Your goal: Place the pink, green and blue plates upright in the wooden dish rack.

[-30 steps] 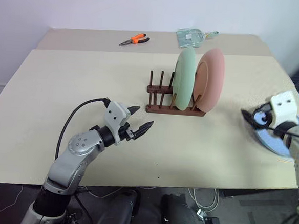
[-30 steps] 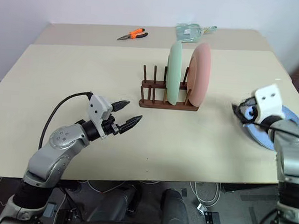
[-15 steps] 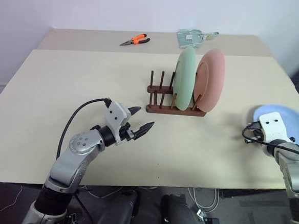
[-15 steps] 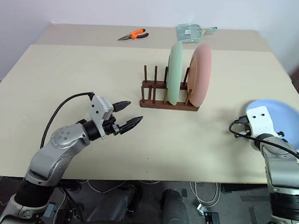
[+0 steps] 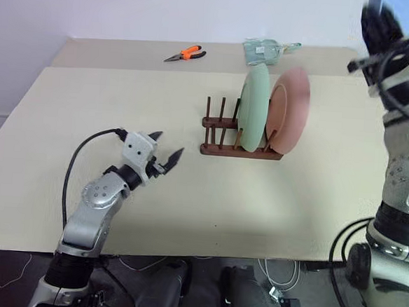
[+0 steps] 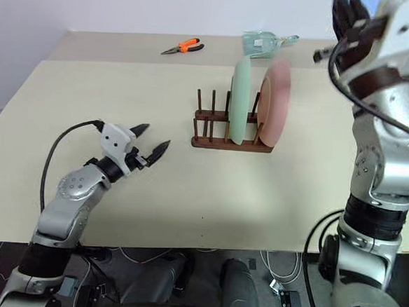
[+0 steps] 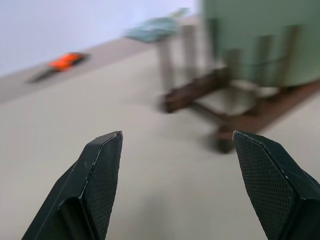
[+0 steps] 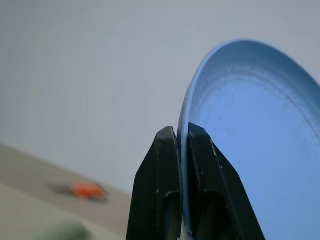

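Right gripper (image 8: 182,137): raised high at the right of the scene, above the far right corner of the surface (image 5: 124,99). Fingers (image 8: 157,165) pinched closed on the rim of the blue plate (image 8: 250,130); wrist view shows the rim seated edge-on between the two black fingers, the plate's concave face turned to one side. In the head views the arm reaches the top edge of the picture and only a sliver of blue shows there beside the gripper.

Left gripper (image 5: 164,153): low over the near left part of the surface, pointing toward the wooden dish rack (image 5: 233,141), well apart from it. Fingers (image 7: 100,170) spread wide, holding nothing; bare surface between them in the wrist view.

Rack: stands near the middle of the surface, dark brown, thin upright pegs on a low base. Green plate (image 5: 252,108) upright in it, on edge. Pink plate (image 5: 289,110) upright just beside the green one, on the rack's right end, leaning slightly. Peg slots to the left of the green plate are free.

Other items: orange-handled pliers (image 5: 184,54) lie at the far edge of the surface, left of centre. A clear plastic packet (image 5: 263,50) lies at the far edge behind the rack. Both well apart from the rack.
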`<act>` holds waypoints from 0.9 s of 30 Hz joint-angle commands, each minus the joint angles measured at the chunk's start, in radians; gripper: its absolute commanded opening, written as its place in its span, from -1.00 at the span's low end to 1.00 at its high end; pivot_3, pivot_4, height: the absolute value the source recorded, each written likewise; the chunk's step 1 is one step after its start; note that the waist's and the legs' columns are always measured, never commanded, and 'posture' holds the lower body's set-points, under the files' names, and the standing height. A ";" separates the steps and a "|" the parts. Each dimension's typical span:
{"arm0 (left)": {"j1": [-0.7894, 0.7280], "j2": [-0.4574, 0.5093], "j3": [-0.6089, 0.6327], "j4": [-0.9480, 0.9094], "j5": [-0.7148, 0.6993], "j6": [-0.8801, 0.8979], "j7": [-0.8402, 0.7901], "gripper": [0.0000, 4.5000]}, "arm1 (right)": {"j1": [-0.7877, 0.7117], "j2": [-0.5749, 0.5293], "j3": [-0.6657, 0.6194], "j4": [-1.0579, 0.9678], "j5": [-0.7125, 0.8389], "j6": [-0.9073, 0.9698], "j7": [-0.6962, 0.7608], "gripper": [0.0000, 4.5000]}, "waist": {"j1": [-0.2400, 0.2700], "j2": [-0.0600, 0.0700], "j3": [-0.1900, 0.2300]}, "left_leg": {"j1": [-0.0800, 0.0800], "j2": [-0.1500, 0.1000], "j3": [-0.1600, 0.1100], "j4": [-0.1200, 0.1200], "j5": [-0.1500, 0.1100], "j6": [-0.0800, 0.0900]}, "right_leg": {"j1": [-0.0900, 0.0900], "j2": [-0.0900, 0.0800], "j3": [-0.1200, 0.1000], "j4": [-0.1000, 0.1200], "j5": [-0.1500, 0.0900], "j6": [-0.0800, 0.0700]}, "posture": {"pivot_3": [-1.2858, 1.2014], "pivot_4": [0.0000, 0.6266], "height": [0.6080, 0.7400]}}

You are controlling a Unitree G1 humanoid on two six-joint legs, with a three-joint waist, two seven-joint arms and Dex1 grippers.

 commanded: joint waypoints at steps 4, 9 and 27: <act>0.000 0.009 0.092 0.059 0.046 -0.104 0.065 0.61 | -0.131 0.291 0.023 -0.108 0.678 0.203 -0.219 -0.97 | -0.008 0.001 0.001 | 0.000 0.000 0.001 0.000 0.000 0.000 | -0.003 0.000 0.003 0.004 0.000 0.000 | 0.03 -0.52 0.81; 0.018 0.000 0.094 0.041 0.043 -0.107 0.070 0.61 | -0.102 0.441 0.097 -0.060 0.876 0.224 -0.408 -0.97 | -0.004 0.001 0.000 | 0.000 -0.001 0.001 0.000 0.000 0.000 | -0.003 0.000 0.002 0.004 0.000 0.000 | 0.03 -0.52 0.81; 0.110 -0.016 0.030 -0.087 -0.044 -0.021 -0.054 0.61 | -0.011 0.479 0.192 0.107 0.695 0.213 -0.535 -0.97 | -0.039 0.002 0.000 | 0.000 -0.001 0.001 -0.001 0.000 0.000 | -0.004 0.000 0.002 0.006 0.000 0.000 | 0.03 -0.52 0.81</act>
